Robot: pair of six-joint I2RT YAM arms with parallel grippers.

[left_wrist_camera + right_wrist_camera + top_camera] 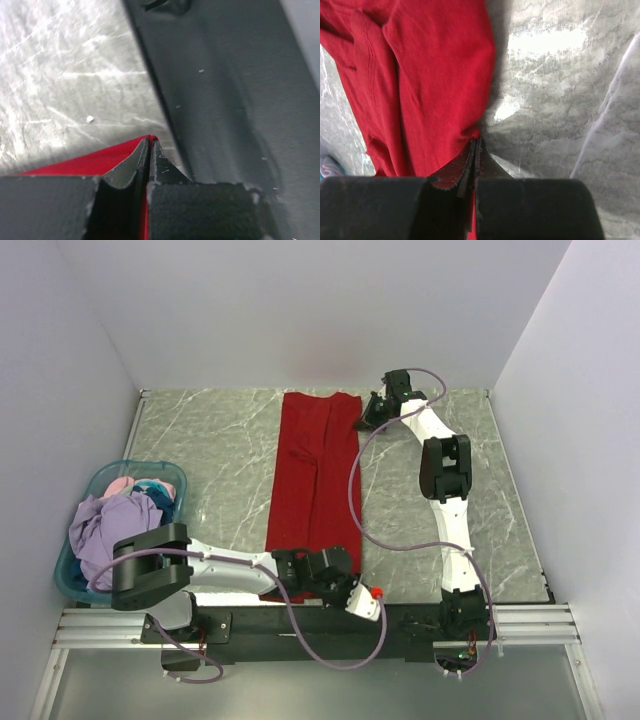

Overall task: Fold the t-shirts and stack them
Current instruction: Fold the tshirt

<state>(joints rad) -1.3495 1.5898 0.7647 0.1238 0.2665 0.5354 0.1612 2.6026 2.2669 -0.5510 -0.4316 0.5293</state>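
2 corners of red t-shirt [315, 475] pinched — left tool [149, 149], right tool [476, 146]

The grey marble tabletop [215, 440] carries a red t-shirt [315, 475] (folded into a long strip); a teal basket [140, 464] stands left of the t-shirt.
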